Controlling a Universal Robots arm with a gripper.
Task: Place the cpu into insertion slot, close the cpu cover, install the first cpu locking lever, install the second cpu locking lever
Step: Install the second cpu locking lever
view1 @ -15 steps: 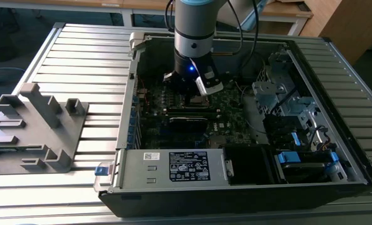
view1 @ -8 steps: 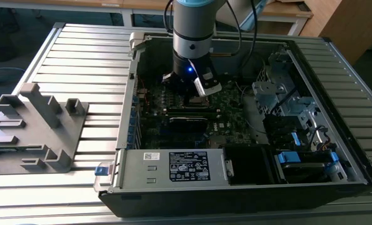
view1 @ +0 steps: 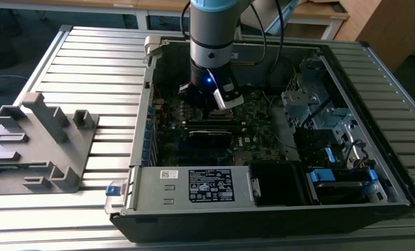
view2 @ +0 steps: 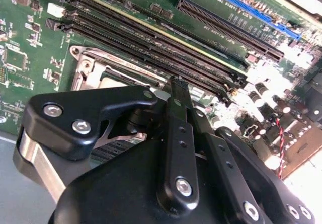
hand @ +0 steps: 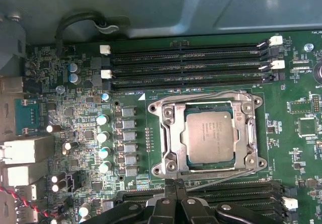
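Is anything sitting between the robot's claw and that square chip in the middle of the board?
Nothing visible. In the first wrist view the cpu lies in the insertion slot, framed by the cpu cover, with the gripper just beside the socket's edge, over the memory slots.

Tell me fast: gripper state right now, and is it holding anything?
Gripper: shut, fingers pressed together with nothing between them, poised beside the insertion slot. The cpu already sits in the slot under the cpu cover.

Wooden desks (view1: pixel 319 13) stand behind a slatted table (view1: pixel 88 63).
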